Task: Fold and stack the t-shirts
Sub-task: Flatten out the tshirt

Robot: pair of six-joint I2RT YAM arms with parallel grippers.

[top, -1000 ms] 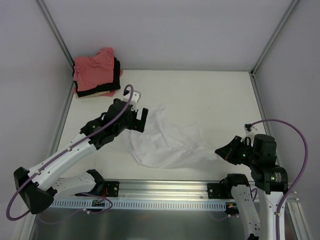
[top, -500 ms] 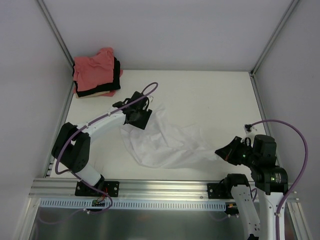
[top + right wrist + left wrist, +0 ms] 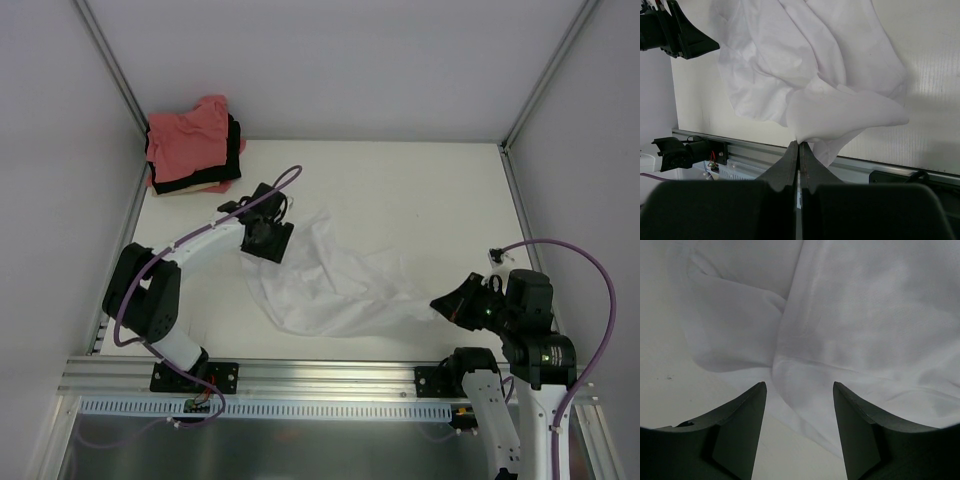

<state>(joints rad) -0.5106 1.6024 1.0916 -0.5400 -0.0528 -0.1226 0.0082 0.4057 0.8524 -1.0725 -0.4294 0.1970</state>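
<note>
The white t-shirt (image 3: 330, 280) lies crumpled across the middle of the table (image 3: 420, 190). My left gripper (image 3: 268, 240) hovers low over its back-left edge. In the left wrist view the jaws (image 3: 800, 386) stand open, with a folded hem of the white t-shirt (image 3: 850, 330) lying between and beyond them. My right gripper (image 3: 447, 303) is shut on the shirt's right corner, and the right wrist view shows the white t-shirt (image 3: 805, 75) pinched at the closed fingertips (image 3: 800, 143) and lifted into a peak.
A stack of folded t-shirts (image 3: 190, 150) sits in the back left corner, salmon-pink on top, black under it, a cream edge at the bottom. Metal frame posts (image 3: 110, 60) rise at the back corners. The aluminium rail (image 3: 330, 375) runs along the near edge.
The left arm has swung in and dropped to the shirt's back-left edge, its jaws narrower than a second ago. The right gripper holds its corner still.
</note>
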